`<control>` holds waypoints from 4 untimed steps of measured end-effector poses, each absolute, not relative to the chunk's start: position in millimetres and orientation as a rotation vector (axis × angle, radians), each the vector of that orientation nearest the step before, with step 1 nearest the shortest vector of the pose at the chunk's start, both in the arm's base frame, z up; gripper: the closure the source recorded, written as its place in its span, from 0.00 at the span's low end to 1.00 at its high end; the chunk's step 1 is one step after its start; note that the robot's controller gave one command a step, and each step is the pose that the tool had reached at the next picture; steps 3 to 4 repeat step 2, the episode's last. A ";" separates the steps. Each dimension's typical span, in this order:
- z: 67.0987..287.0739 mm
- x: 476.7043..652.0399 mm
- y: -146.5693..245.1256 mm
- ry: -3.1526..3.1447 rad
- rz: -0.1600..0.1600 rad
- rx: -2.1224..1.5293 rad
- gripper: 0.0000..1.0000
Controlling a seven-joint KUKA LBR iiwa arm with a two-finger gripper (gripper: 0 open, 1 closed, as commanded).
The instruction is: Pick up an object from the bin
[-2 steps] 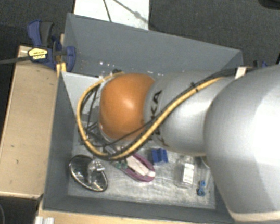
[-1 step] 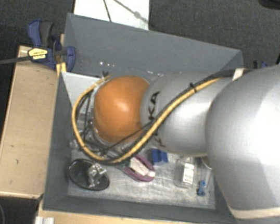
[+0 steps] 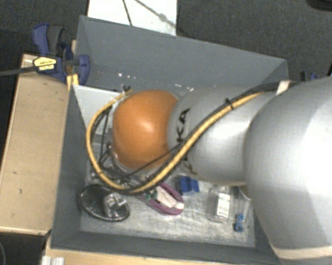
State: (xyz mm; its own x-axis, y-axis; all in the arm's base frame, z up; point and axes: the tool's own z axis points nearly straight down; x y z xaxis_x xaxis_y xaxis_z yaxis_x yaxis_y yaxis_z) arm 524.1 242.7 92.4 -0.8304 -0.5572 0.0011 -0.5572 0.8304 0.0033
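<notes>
In the camera view, the gripper hung beneath the arm's orange cover, low over the left part of the bin. Whether it was spread or pressed together could not be told. The closest thing was a dark round disc, flat in the near-left corner, just on the near side of the gripper. Being round, it offered no long axis. A purple-and-white thing lay to its right and a white packet farther right.
</notes>
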 end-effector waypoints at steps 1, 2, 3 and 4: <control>197.2 496.5 235.3 -2.797 -0.001 1.446 1.00; 260.1 485.6 249.2 -2.348 0.000 2.098 1.00; 260.1 485.6 249.2 -2.348 0.000 2.098 1.00; 260.1 485.6 249.2 -2.348 0.000 2.098 1.00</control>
